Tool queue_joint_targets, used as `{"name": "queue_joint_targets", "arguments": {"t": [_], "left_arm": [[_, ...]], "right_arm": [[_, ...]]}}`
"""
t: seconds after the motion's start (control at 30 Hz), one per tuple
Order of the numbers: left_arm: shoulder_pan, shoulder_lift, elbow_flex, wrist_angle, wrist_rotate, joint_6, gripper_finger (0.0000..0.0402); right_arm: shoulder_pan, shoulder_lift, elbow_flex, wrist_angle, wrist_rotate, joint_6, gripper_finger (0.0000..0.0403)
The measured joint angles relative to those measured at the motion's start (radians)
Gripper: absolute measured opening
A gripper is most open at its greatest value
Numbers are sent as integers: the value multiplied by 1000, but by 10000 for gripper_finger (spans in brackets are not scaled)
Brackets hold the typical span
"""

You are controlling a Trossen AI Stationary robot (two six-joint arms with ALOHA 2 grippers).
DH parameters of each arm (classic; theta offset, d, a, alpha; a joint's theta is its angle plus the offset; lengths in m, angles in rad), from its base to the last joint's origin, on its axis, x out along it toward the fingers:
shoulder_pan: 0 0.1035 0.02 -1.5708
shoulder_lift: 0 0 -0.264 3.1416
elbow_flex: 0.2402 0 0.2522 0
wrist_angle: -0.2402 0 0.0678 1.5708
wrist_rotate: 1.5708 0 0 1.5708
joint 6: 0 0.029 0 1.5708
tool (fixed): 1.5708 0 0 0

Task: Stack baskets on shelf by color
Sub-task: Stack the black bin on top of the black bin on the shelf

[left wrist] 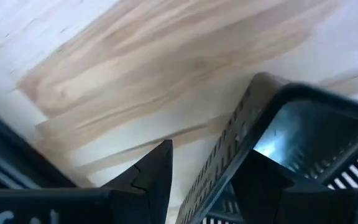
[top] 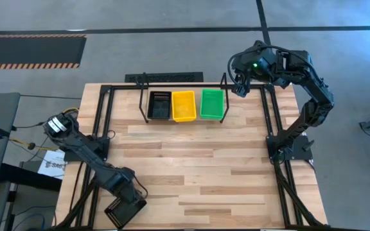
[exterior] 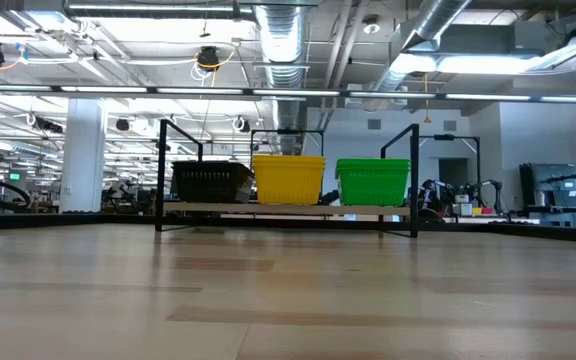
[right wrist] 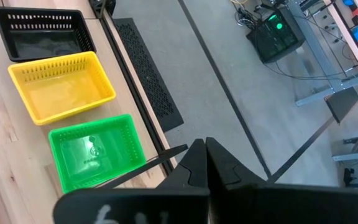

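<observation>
- Straddling one wall of a black basket (left wrist: 303,143), the left pincer (left wrist: 213,180) had one finger outside the mesh and one inside; it was closing on that wall, at the near-left corner of the counter (top: 198,167).
- In the high view the same left pincer (top: 126,196) sat just above the black basket (top: 122,212), which lay just inside the counter's near edge.
- The grip was closing on a single thin wall, so I judged the basket would hang tilted; lifting slowly and keeping the wrist level would guard against it swinging or slipping.
- The shelf (top: 184,120) stood at the far side, well apart from that basket, with a black stack (top: 159,104) on the left, a yellow stack (top: 184,104) in the middle and a green stack (top: 211,103) on the right.
- The carry ought to end above the black stack, corners lined up before lowering, so the basket nests rather than catching on a rim or the shelf's tube frame.
- The right pincer (right wrist: 205,163), its fingers together and empty, waited beyond the shelf's far-right end, clear of the path.
</observation>
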Motion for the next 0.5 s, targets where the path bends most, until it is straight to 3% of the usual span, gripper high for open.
{"name": "queue_joint_targets", "arguments": {"t": [0.17,0.33,0.5], "left_arm": [[25,0,-39,124,8,67,103],[68,0,-44,197,-19,167,16],[136,-1,-43,221,-92,235,2]], "right_arm": [[0,0,0,0,-5,0,1],[0,0,0,0,-5,0,1],[0,0,0,0,-4,0,1]]}}
